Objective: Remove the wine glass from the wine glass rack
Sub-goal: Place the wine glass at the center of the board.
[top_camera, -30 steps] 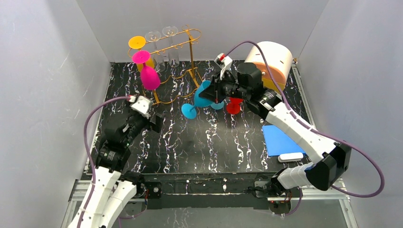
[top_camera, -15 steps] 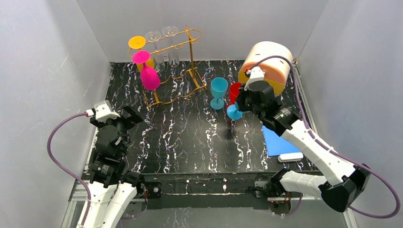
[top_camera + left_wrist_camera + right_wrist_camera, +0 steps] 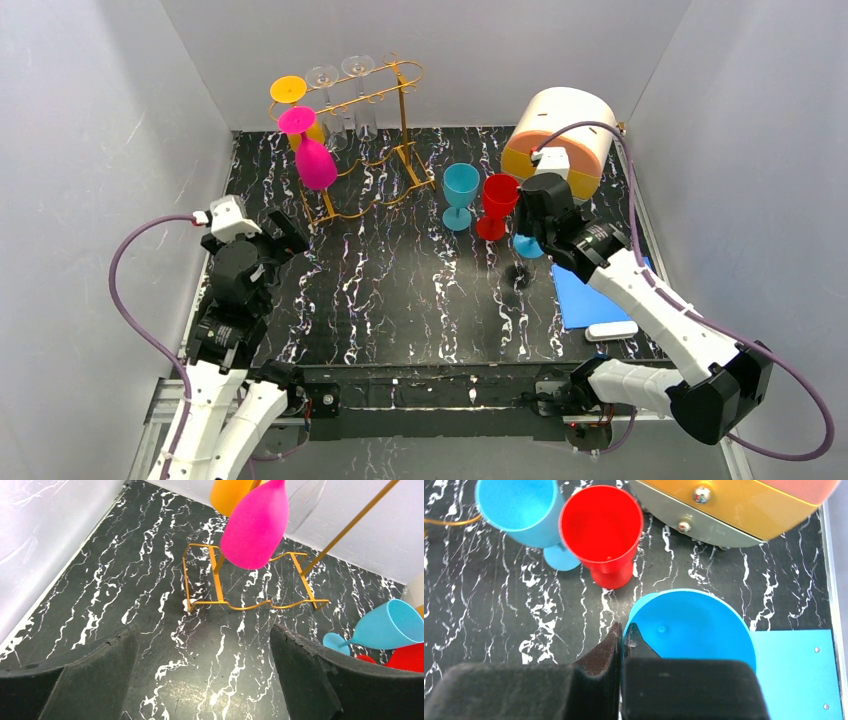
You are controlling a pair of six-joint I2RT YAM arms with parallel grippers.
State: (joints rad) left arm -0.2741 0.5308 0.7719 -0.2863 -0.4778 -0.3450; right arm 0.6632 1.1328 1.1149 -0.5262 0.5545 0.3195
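Note:
The gold wine glass rack (image 3: 378,98) stands at the back left. A pink wine glass (image 3: 315,162), an orange one (image 3: 288,90) and clear ones (image 3: 340,74) hang upside down from it. In the right wrist view my right gripper (image 3: 625,629) is shut on the rim of a blue wine glass (image 3: 696,627), one finger inside the bowl and one outside. From above, that glass (image 3: 527,246) is upright, just right of the red glass (image 3: 497,197) and a second blue glass (image 3: 460,188). My left gripper (image 3: 203,630) is open and holds nothing, short of the rack's foot (image 3: 220,602) and below the pink glass (image 3: 255,525).
A round orange-and-white container (image 3: 562,132) sits at the back right, close behind the right gripper. A flat blue sheet (image 3: 590,295) and a small white object (image 3: 612,330) lie near the right edge. White walls enclose the black marbled table (image 3: 400,300).
The right arm carried the blue glass from in front of the rack rightward, turned it upright and brought it beside the red glass. The left arm drew back to the left, still open.

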